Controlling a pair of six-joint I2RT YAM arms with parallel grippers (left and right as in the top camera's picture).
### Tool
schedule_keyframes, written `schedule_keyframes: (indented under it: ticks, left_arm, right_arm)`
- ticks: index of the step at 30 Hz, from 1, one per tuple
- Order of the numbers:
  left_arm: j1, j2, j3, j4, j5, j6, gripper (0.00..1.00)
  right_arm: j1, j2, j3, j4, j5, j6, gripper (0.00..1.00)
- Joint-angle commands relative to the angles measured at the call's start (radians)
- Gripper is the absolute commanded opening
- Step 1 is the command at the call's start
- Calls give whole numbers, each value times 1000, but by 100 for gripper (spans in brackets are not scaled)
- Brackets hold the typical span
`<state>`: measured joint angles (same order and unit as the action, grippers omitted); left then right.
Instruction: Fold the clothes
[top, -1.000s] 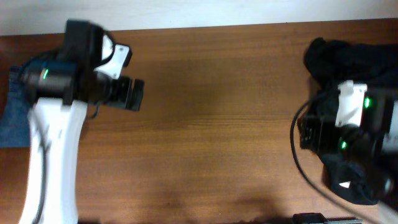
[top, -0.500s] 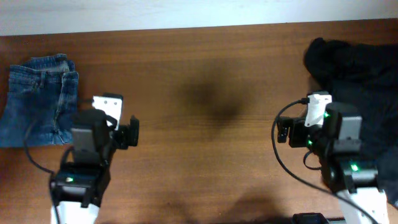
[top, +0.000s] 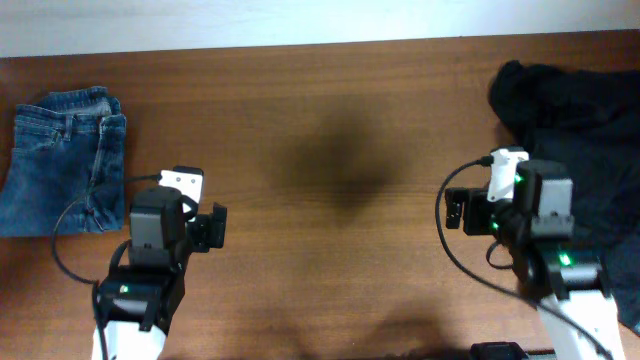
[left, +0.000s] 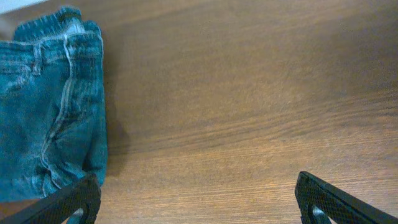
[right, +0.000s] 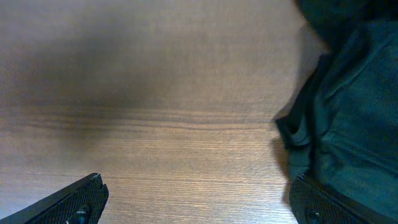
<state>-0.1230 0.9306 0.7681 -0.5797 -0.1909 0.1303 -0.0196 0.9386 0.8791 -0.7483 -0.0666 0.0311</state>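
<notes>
- Toward the front left of the desk (top: 340, 120), the left gripper (top: 212, 228) hangs with its jaws spread wide and nothing between them. The jeans lie just beside it, untouched.
- Toward the front right, the right gripper (top: 455, 210) is equally wide open and empty. Its wrist view shows the fringe of the black garments close to one finger but not in contact.
- The jeans (top: 65, 160) rest against the left edge near the far left corner. They already form a compact folded block, with the waistband and belt loops toward the far edge.
- Denim of this kind is likely thick, fairly stiff and heavy for cloth, so it should hold a crease. The stitched waistband or a side seam looks like the firmest place to pinch.
- The black garments (top: 590, 130) are heaped in the far right corner and spill down the right edge, crumpled and unfolded.
- They look soft and limp, likely to sag and bunch when lifted. A hem or corner at the heap's desk-side fringe seems the best hold, with both grippers spreading it. The dark folds hide which seam is which.
</notes>
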Motion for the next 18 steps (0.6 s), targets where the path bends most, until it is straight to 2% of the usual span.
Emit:
schedule_keyframes:
  ticks: [1,3,6,18]
  left_arm:
    - [2,-84,-25,1,22,-5,100]
    - [8,-108,-59,18,26,-21,100]
    - [31,-125,-113,49,25,-140,100]
    - [39,-37,-126,41,26,-142,100]
  right_arm:
    - [0,-124,-13,1,31,14,99]
    - [0,-181,-26,2,45,6,99]
    - [0,-239,-37,-1,79,3,99]
    - [0,-214,-37,-22,79,3,99]
